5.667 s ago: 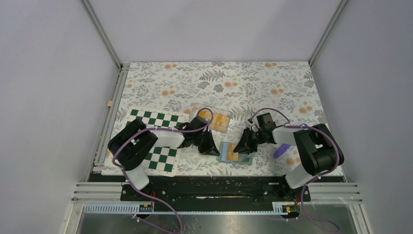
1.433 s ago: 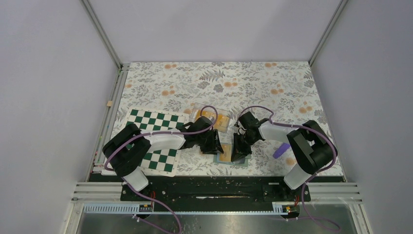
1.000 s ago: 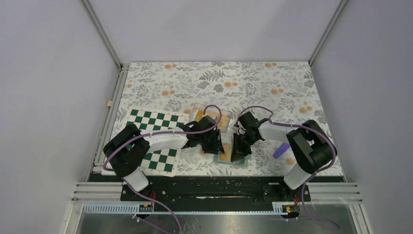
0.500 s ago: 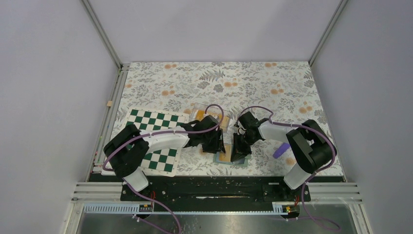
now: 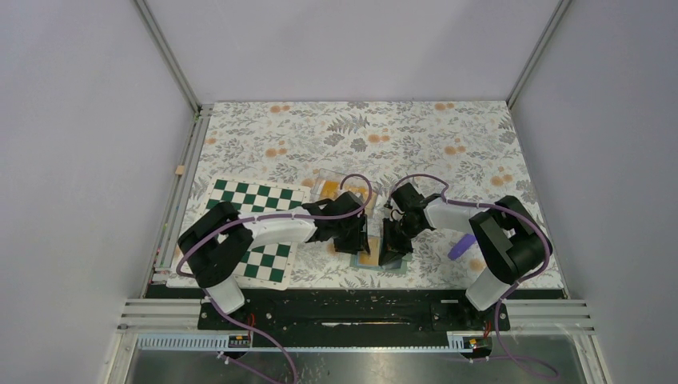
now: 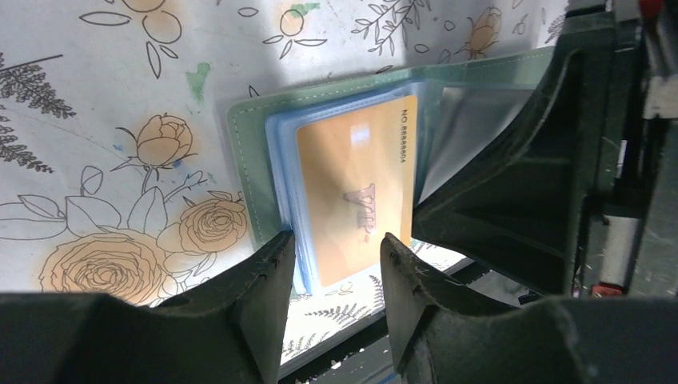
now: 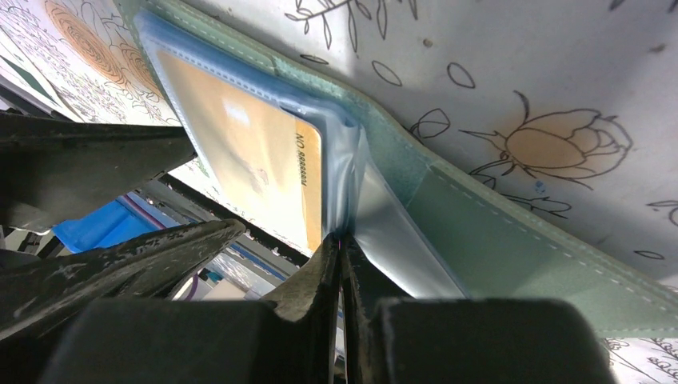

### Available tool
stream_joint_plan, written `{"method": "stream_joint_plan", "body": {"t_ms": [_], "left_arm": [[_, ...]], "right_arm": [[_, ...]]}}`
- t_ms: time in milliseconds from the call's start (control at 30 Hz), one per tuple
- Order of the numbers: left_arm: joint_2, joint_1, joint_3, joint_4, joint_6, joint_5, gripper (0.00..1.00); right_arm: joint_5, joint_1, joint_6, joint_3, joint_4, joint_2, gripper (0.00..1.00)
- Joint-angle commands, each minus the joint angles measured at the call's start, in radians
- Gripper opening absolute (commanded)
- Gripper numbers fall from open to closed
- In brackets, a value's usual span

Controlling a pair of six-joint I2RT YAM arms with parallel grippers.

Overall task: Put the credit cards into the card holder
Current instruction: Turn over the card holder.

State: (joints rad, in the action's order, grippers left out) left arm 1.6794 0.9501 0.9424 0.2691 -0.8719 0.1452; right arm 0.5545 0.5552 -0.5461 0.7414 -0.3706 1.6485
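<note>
L pincer (image 6: 336, 258) stands released, jaws apart w/ a clear gap, tips low over one short end of the card holder (image 6: 246, 152); btwn its fingers (image 6: 260, 292) shows the end of one orange credit card (image 6: 356, 188), marked "VIP", lying flat on a stack of blue-edged sleeves (image 6: 286, 200) inside the open green cover. Whether the tips touch card or sleeves: can't tell. R pincer (image 7: 341, 250) is clenched, tips together on a clear plastic leaf (image 7: 392, 240) of the holder, which stands up from the fold toward it, just beside the card's long edge. Top view: both pincers meet over the holder near the front edge of the table, L from the left, R from the right, close to each other. Holder lies open on the floral cloth (image 5: 360, 136), approx centre-front. Behind the L wrist sits a clear tray (image 5: 324, 176) w/ more orange cards (image 5: 332, 189) in it, partly hidden by the wrist & its purple cable. Green-and-white chequered board (image 5: 256, 198) lies to the left, partly under the L arm. Small purple item (image 5: 462, 245) lies on the cloth by the R arm, apart from the holder
</note>
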Motion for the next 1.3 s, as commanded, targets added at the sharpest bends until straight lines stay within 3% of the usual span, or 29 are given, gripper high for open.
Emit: {"method": "stream_joint_plan", "body": {"t_ms": [0,167,400,500,667,900,1267], "left_arm": [[0.019,0.007,0.028,-0.015,-0.008,-0.003,0.44],[0.037,0.009,0.036,-0.024,-0.003,0.018,0.42],[0.001,0.020,0.059,-0.027,0.004,0.024,0.21],[-0.017,0.026,0.070,-0.025,0.006,0.024,0.18],[-0.037,0.032,0.075,-0.032,0.002,0.028,0.17],[-0.044,0.034,0.037,-0.141,-0.025,0.089,0.26],[0.009,0.047,0.109,-0.052,0.027,0.112,0.24]], "right_arm": [[-0.079,0.012,0.032,-0.017,0.006,0.044,0.09],[-0.082,0.012,0.032,-0.017,0.006,0.044,0.09],[-0.082,0.013,0.032,-0.016,0.006,0.047,0.09],[-0.081,0.012,0.032,-0.014,0.005,0.047,0.09],[-0.083,0.012,0.035,-0.010,-0.003,0.046,0.09],[-0.085,0.012,0.042,-0.001,-0.014,0.044,0.09],[-0.085,0.012,0.056,0.035,-0.045,0.019,0.10]]}}
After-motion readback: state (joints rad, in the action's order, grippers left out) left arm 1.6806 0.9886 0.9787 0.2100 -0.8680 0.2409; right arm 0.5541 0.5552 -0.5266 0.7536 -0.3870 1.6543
